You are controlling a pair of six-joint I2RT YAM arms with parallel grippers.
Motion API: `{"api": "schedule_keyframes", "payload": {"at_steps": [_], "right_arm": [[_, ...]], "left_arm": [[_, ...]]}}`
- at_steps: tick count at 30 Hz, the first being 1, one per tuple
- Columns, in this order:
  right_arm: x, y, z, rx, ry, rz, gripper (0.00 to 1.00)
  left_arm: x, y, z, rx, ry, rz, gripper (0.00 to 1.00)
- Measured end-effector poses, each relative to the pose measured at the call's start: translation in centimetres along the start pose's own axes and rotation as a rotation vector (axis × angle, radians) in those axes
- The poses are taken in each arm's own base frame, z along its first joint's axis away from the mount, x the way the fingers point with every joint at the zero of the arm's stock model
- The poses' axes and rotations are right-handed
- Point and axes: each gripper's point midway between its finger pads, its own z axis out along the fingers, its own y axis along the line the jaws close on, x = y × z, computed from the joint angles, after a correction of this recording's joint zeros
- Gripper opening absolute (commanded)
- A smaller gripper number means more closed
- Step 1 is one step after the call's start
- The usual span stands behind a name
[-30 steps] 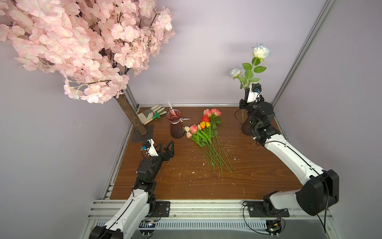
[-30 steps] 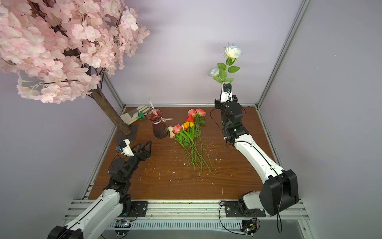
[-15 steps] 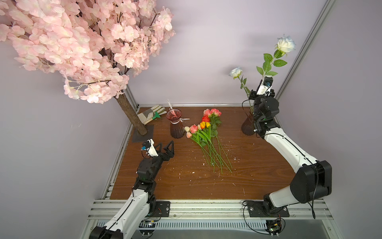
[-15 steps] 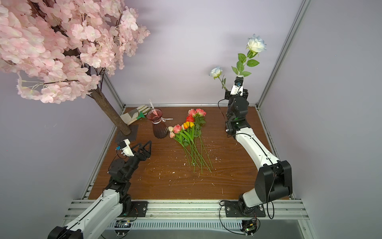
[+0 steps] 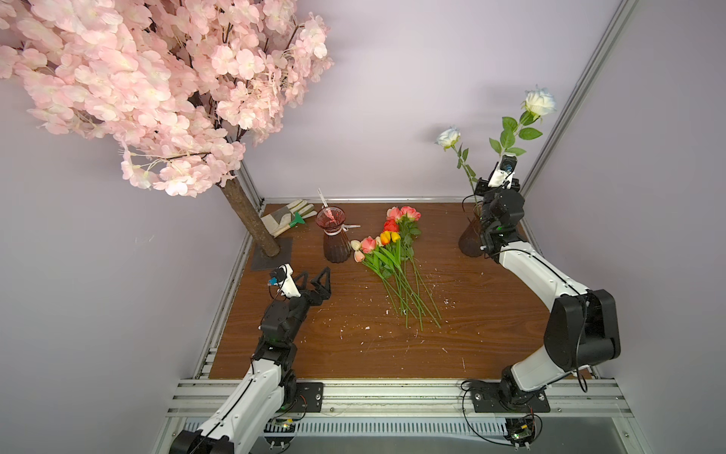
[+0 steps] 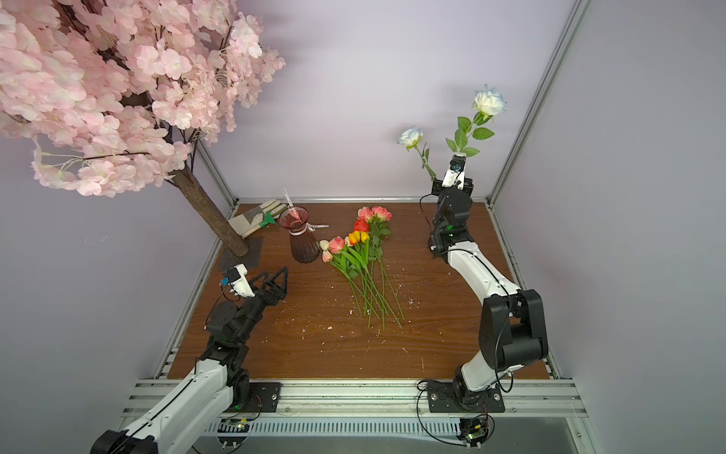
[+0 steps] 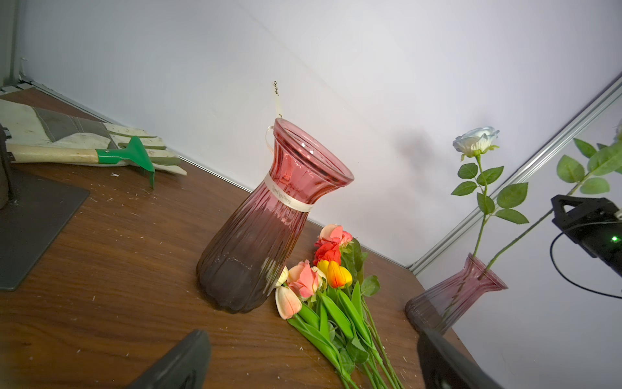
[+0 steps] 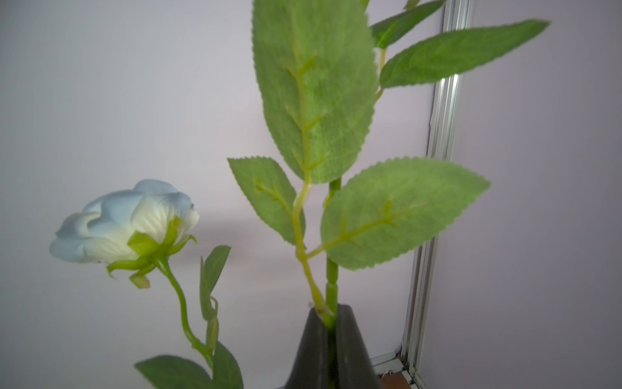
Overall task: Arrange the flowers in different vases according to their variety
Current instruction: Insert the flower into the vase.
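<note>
The right gripper [image 8: 331, 316] is clamped on the ridged green stem of a white rose [image 5: 540, 101], with serrated, felt-like leaves fanned above the pincer. The stem runs steeply up, bloom topmost, leaning toward the far right corner, its foot in the ribbed, flared glass vase [image 7: 447, 303] beside a second rose [image 5: 448, 137]. The left gripper [image 5: 314, 274] gapes empty. Loose flowers [image 5: 393, 255] lie on the wood-grain table [image 5: 353, 346], heads toward the back wall, beside the ribboned vase [image 5: 336, 239].

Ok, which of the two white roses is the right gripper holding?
The taller white rose, nearest the corner post: the right gripper is shut on its stem. The shorter white rose stands free in the plain vase.
</note>
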Motion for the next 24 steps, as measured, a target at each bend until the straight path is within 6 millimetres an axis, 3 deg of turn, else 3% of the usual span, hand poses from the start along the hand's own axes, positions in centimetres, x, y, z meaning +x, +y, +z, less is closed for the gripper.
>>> {"api": "schedule_keyframes", "payload": {"at_steps": [3,7,10,13,17,21,24], "right_arm": [[2.5,-0.1,-0.7,-0.005,0.045,-0.014,0.04],[5.9,-0.3,-1.9,-0.017,0.112,-0.015,0.26],[7.3,-0.6,-2.9,-0.028,0.151,-0.012,0.37],[6.7,-0.9,-4.0,-0.046,0.162,0.018,0.5],[3.8,-1.3,-5.2,-0.08,0.15,0.079,0.62],[1.8,-1.3,-6.7,-0.137,0.163,0.131,0.67],[1.7,-0.9,-7.9,-0.188,0.214,0.157,0.71]], "left_arm": [[0.3,0.1,0.0,-0.005,0.011,-0.001,0.99],[1.3,0.6,0.2,-0.018,0.052,-0.007,1.0],[1.9,0.9,0.3,-0.028,0.079,-0.013,1.0],[2.6,1.0,0.4,-0.024,0.105,-0.019,1.0],[3.2,0.9,0.5,-0.012,0.132,-0.026,0.99],[3.5,1.0,0.5,-0.013,0.145,-0.032,1.0],[3.9,1.1,0.6,-0.015,0.159,-0.039,0.99]]}}
